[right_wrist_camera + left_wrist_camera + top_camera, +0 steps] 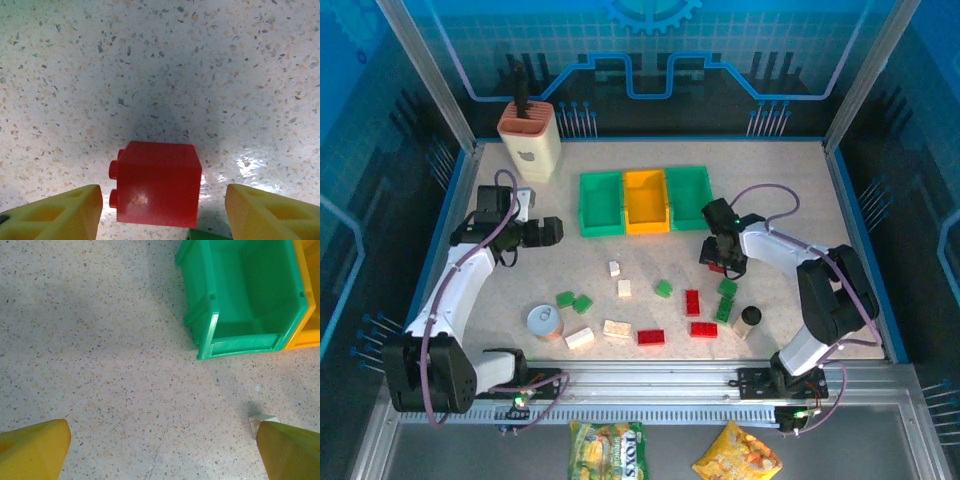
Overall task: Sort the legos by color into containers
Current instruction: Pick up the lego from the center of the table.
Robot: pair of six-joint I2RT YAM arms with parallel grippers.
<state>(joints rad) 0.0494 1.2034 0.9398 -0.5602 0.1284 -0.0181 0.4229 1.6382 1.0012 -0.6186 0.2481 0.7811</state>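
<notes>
Right gripper (161,197) gapes wide at the frame's bottom, straddling a red brick (157,185) without touching it. Left gripper (162,442) is open and empty, left of the green bin (240,342). Other legos (651,337) lie scattered below the bins (647,226).

Top camera looks steeply down from above the near edge over the table (650,155). Left wrist camera shares its left green bin (240,300), at 1 o'clock; right wrist camera sits close over a red brick (157,185)

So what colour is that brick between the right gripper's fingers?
Red. The brick shows best in the right wrist view.
</notes>
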